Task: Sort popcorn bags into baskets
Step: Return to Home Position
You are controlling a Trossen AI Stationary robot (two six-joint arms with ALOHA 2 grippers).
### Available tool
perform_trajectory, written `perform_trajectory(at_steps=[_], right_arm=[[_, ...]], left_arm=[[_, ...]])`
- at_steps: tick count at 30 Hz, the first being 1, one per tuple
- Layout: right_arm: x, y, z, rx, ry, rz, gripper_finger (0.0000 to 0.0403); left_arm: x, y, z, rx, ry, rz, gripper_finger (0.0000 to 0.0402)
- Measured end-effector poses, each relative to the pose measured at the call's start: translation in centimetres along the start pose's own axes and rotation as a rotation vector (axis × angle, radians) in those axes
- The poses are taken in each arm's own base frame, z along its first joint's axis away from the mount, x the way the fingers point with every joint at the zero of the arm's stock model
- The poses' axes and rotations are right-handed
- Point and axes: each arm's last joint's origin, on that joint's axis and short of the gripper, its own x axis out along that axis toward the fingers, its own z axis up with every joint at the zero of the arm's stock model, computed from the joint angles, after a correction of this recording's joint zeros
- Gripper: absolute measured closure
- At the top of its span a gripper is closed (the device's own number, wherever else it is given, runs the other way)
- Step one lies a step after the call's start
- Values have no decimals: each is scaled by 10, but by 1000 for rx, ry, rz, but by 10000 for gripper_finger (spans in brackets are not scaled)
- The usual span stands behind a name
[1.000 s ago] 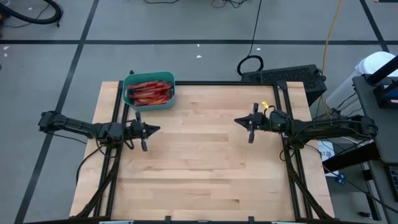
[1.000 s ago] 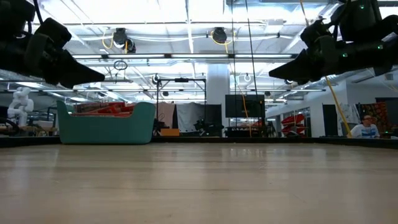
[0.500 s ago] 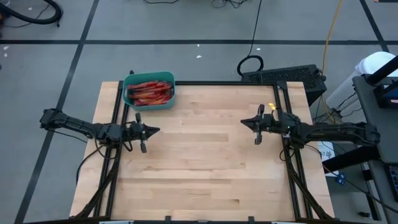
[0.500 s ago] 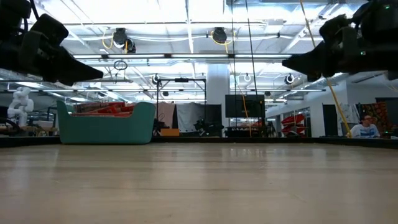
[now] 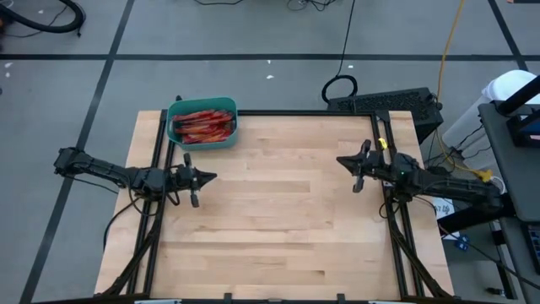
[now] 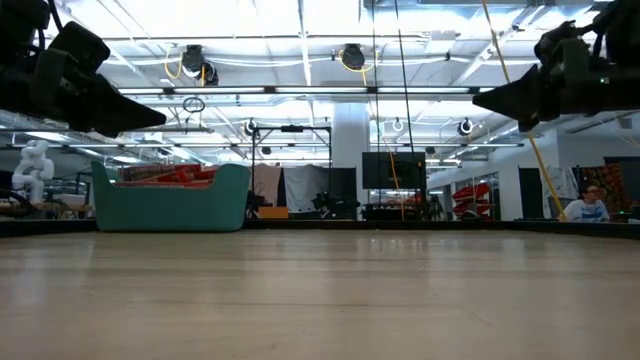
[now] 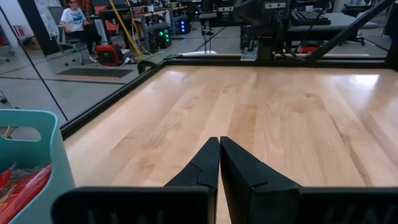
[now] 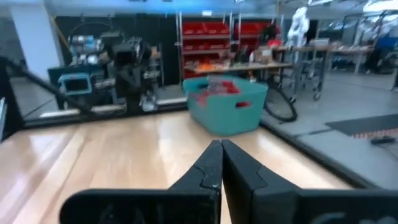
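Right claw: my right claw (image 5: 341, 160) has its fingers pressed together with nothing between them. It hangs above the wood close to the right rail, tips pointing left.
Right claw, own view: the closed tips (image 8: 221, 144) aim across the boards at the teal bin, well apart from it.
Left claw: my left claw (image 5: 210, 176) is pressed together as well and empty. It hovers over the left side of the table, on the near side of the bin, tips pointing right.
Left claw, own view: the two fingers (image 7: 205, 163) lie flat against each other, with bare wood ahead.
Change, right: over the last second this arm has drawn back from further in over the boards toward the right edge, and a little higher. In the low view its dark tip (image 6: 482, 100) has slid right.
Change, left: none over the last half second; it already sits folded.
Basket: the basket (image 5: 202, 143) stands at the far left corner of the table, unmoved.
Bags: the popcorn bags (image 5: 202, 125) lie heaped inside it, red faces up; from table height they show just above the rim.
Table: on the table (image 5: 278, 228) I see no packet lying outside the bin.
Meaning: I judge the sorting done, and the right arm's pull-back reads as a retreat to rest, not a reach.
Left to do: probably only the last of that fold-back.
Risk: slight, since neither claw carries anything and both are well clear of the bin.
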Motion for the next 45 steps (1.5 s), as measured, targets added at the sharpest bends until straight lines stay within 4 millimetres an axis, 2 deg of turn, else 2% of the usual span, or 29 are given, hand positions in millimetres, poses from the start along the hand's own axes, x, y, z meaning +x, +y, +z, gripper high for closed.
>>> perform_trajectory(at_steps=[4, 14, 18, 24, 35, 42, 45], right_arm=[[-6, 3, -6, 26, 68, 26, 403], [-11, 15, -6, 17, 60, 149, 403], [-13, 16, -1, 37, 1, 172, 403], [-14, 16, -6, 64, 43, 158, 403], [-15, 19, -9, 110, 78, 250, 403], [-14, 19, -8, 58, 66, 256, 403], [-14, 19, -8, 56, 62, 258, 403]], left_arm=[[0, 0, 0, 12, 0, 0, 383], [0, 1, 0, 9, 0, 31, 383], [0, 1, 0, 1, 0, 31, 383], [0, 1, 0, 22, 3, 31, 383], [-1, 0, -5, -21, 49, 31, 383], [-4, -3, -6, 37, 57, 2, 383], [-7, -2, -4, -4, 35, 9, 383]])
